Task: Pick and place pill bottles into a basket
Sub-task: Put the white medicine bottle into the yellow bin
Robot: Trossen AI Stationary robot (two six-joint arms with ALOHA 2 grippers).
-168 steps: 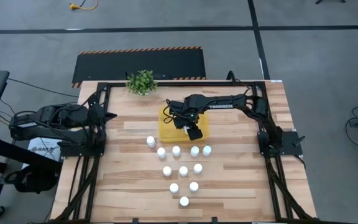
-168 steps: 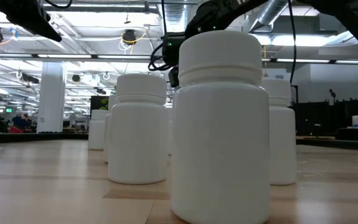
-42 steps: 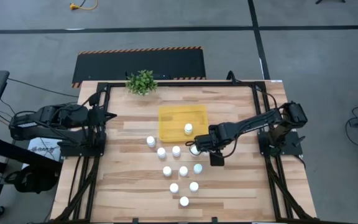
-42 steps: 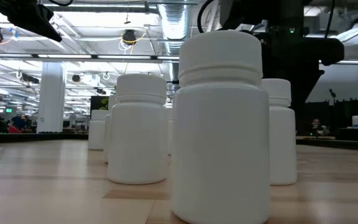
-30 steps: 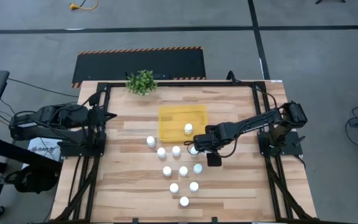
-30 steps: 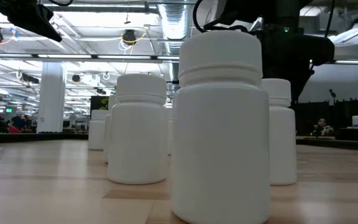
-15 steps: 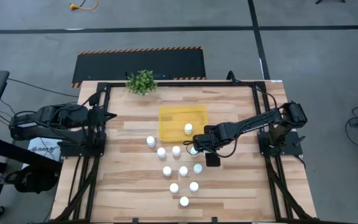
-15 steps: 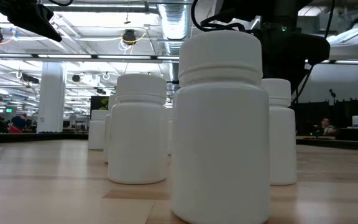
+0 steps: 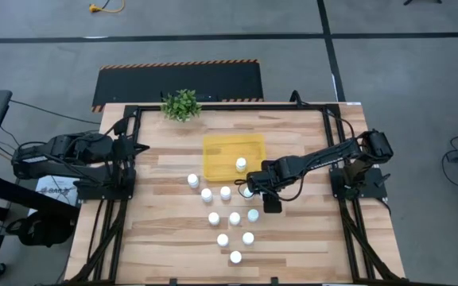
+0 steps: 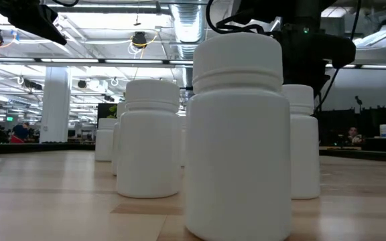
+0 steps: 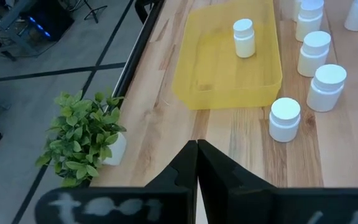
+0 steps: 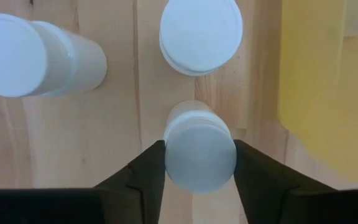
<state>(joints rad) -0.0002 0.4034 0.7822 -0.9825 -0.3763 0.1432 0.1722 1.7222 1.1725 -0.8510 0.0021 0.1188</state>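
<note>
Right gripper (image 12: 199,163) is down over the table (image 9: 308,230) just near of the yellow basket (image 9: 221,151), fingers (image 12: 143,171) on both sides of one upright pill bottle (image 12: 199,155) and touching its cap, so it reads as closed on that bottle; the bottle's base looks to be on the wood. In the high view this gripper (image 9: 250,189) sits at the right end of the far row of bottles, arm reaching in from the right side. One pill bottle (image 9: 241,164) stands upright inside the basket, toward its near right part. Remaining bottles (image 9: 234,218) stand loose on the table near of the basket, in a rough triangle narrowing toward the near edge, none touching the basket. Left gripper (image 11: 196,163) is parked at the left side of the table, well apart from the bottles, fingers pressed together with nothing between them. Small green plant (image 9: 181,104) at the far edge, left of the basket.
</note>
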